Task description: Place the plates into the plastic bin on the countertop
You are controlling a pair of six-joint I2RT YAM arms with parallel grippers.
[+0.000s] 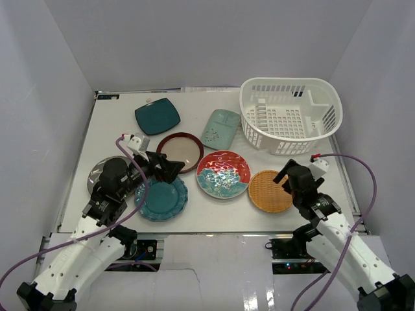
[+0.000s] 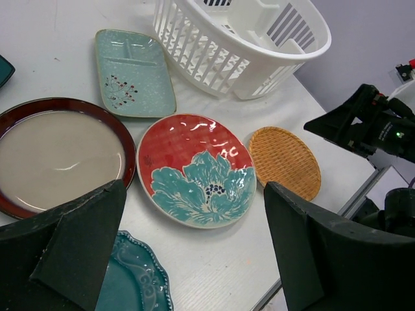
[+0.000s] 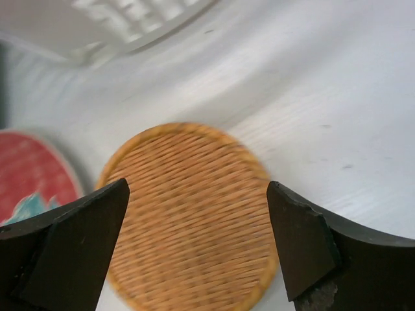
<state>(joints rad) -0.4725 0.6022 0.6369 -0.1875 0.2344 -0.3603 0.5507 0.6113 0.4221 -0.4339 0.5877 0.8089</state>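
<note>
Several plates lie flat on the white countertop (image 1: 117, 129): dark teal square (image 1: 157, 116), mint (image 1: 220, 128), red-rimmed beige (image 1: 179, 152), red-and-turquoise (image 1: 223, 173), scalloped teal (image 1: 162, 197), small orange (image 1: 270, 191). A dark grey one (image 1: 97, 173) is partly hidden under my left arm. The white plastic bin (image 1: 290, 113) stands at the back right with nothing in it. My left gripper (image 1: 167, 170) hovers open between the beige and scalloped plates. My right gripper (image 3: 198, 186) is open above the orange plate (image 3: 188, 220), a finger on either side of it, apart from it.
White walls close in the left, back and right sides. The countertop's right edge runs close beside the orange plate (image 2: 285, 162) and the right arm (image 2: 376, 123). The bin (image 2: 246, 39) sits just right of the mint plate (image 2: 133, 71) and behind the patterned plate (image 2: 194, 168).
</note>
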